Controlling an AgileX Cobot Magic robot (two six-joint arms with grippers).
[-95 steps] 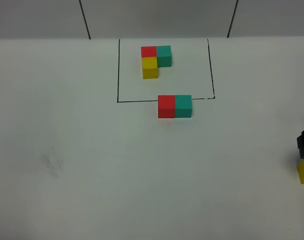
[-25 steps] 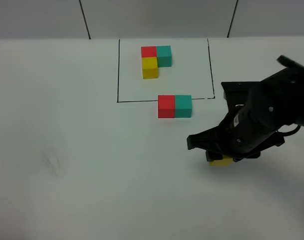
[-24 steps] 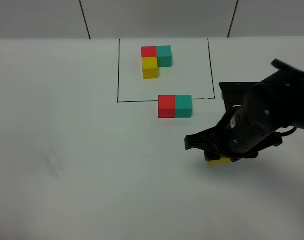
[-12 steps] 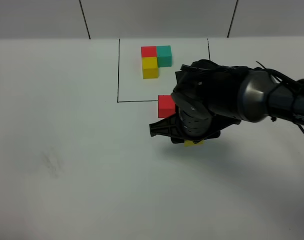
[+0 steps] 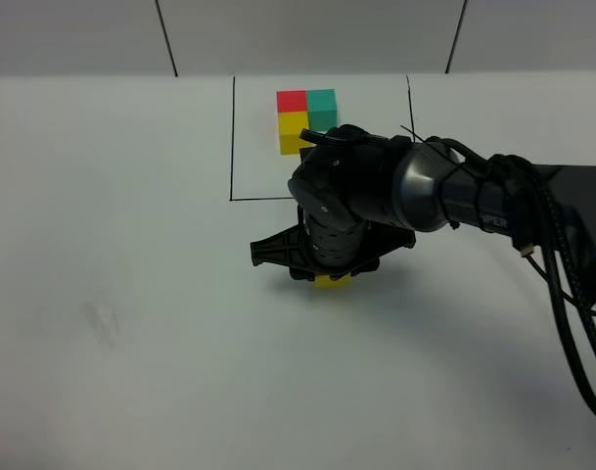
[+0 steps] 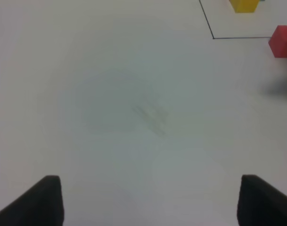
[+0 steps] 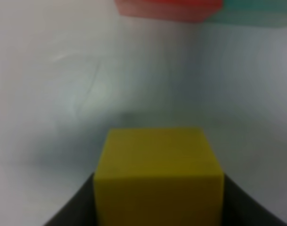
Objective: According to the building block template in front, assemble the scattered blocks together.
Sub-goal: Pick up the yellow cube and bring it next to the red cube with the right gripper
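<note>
The building block template (image 5: 305, 116), an L of red, teal and yellow cubes, sits inside the black drawn frame (image 5: 232, 137) at the back. My right gripper (image 5: 327, 277) is shut on the scattered yellow cube (image 5: 329, 282), holding it just in front of the frame's near edge. In the right wrist view the yellow cube (image 7: 158, 179) sits between the fingers, with the scattered red cube (image 7: 169, 8) and teal cube (image 7: 256, 12) side by side just beyond it. My arm hides that pair in the exterior view. My left gripper (image 6: 150, 202) is open and empty over bare table.
The left wrist view shows the scattered red cube (image 6: 281, 41), the frame's corner (image 6: 213, 37) and the template's yellow cube (image 6: 244, 4). The right arm's cables (image 5: 562, 294) trail along the right side. The white table (image 5: 131, 294) has a faint smudge at the left.
My right gripper has carried the yellow cube from the right edge leftward across the table. The arm now covers the red and teal pair in the exterior view.
</note>
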